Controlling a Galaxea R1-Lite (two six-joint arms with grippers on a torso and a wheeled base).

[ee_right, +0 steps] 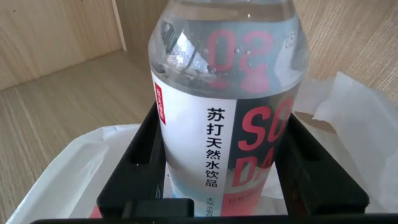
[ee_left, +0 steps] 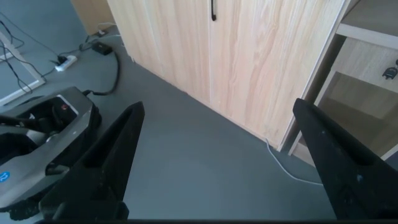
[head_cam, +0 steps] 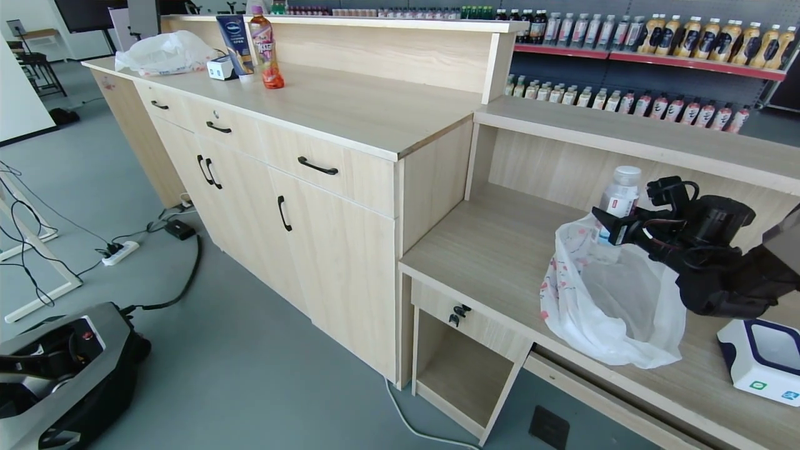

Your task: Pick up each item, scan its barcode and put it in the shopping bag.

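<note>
Your left gripper hangs over the grey floor, fingers spread with nothing between them. The white flowered plastic shopping bag sags near the front edge of the low wooden shelf. Your right gripper clamps the clear white-capped soda bottle at the bag's mouth, and the bottle's base is hidden. The white-and-blue scanner is cut off at the right.

I was working in a small shop. Behind the long wooden checkout table ran red-edged shelves packed with rows of bottled drinks, and a barcode scanner sat nearby.
</note>
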